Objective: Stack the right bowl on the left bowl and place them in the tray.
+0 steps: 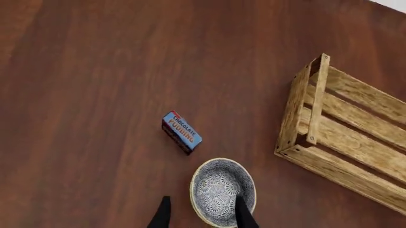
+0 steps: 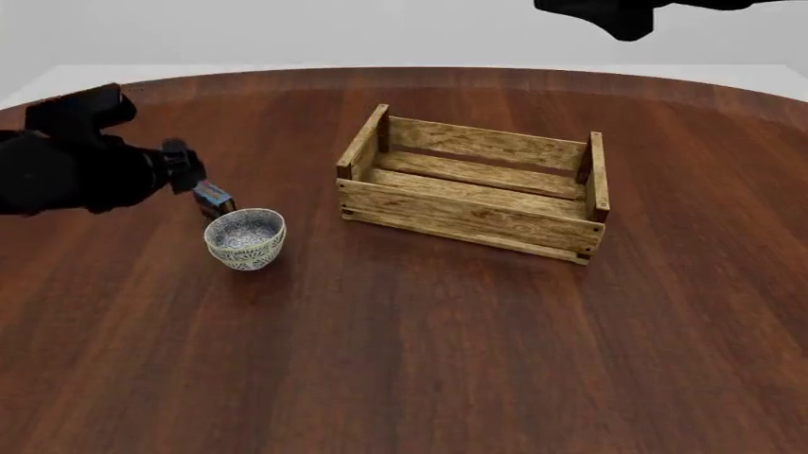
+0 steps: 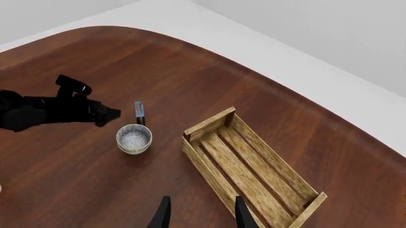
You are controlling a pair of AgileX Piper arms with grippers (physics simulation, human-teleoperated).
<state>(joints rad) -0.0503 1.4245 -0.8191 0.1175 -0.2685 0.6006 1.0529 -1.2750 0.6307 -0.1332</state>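
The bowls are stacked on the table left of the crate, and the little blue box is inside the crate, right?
Not quite. The blue box lies on the table just behind the stacked bowls, not inside the crate. The front view shows it.

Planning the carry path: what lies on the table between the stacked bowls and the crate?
Nothing; bare wood between the stacked bowls and the crate in the front view. The chocolate pudding box sits behind the bowls.

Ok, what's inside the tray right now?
Nothing shows inside the tray, only its bare slats. The bowl stands outside it on the table. In the front view the tray's near wall covers a strip of its floor, so that strip cannot be checked there.
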